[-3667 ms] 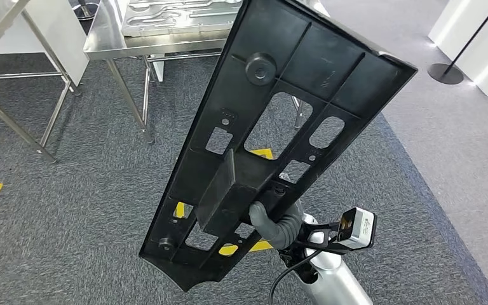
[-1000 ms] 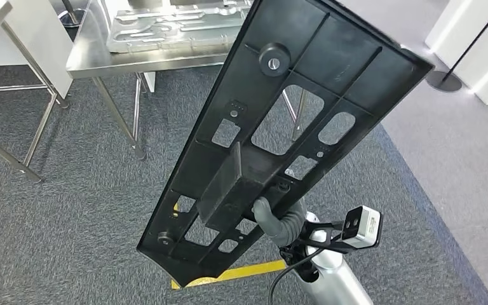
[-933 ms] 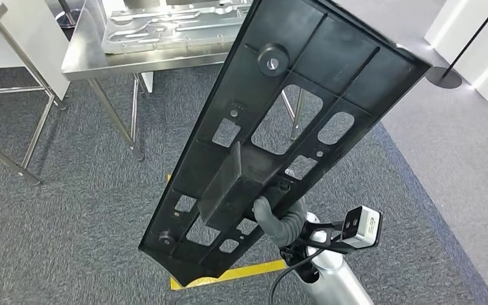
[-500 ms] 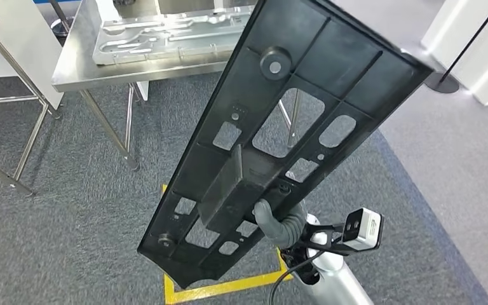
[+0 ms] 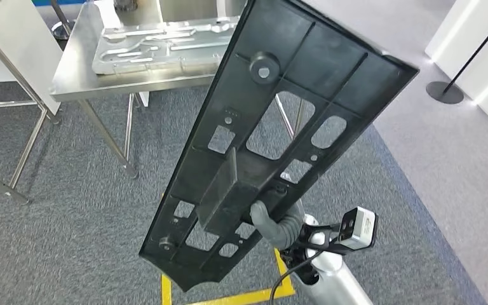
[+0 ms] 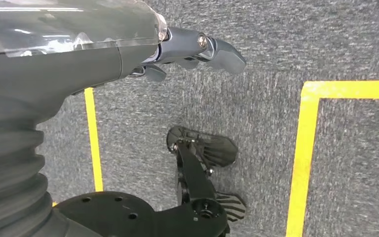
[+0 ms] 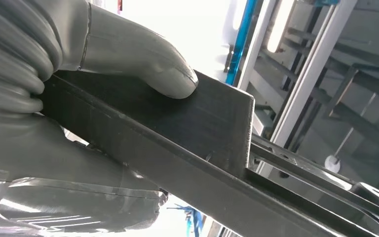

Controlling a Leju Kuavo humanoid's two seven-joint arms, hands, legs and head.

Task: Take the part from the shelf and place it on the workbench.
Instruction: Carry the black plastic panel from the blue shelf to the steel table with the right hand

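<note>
Rising at a tilt above the right hand (image 5: 278, 222), the long black plastic part (image 5: 273, 133) is gripped at its raised block, thumb pressed on top. Beyond it stands the steel workbench (image 5: 76, 79). The left hand (image 6: 187, 47) hangs empty, fingers loosely apart.

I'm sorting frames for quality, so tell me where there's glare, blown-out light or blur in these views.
Head view: sharp, with glare on the steel workbench. Right wrist view: background blown out white behind the right hand, black part dark. Left wrist view: carpet evenly lit, the left hand's near cover soft, with glare.
</note>
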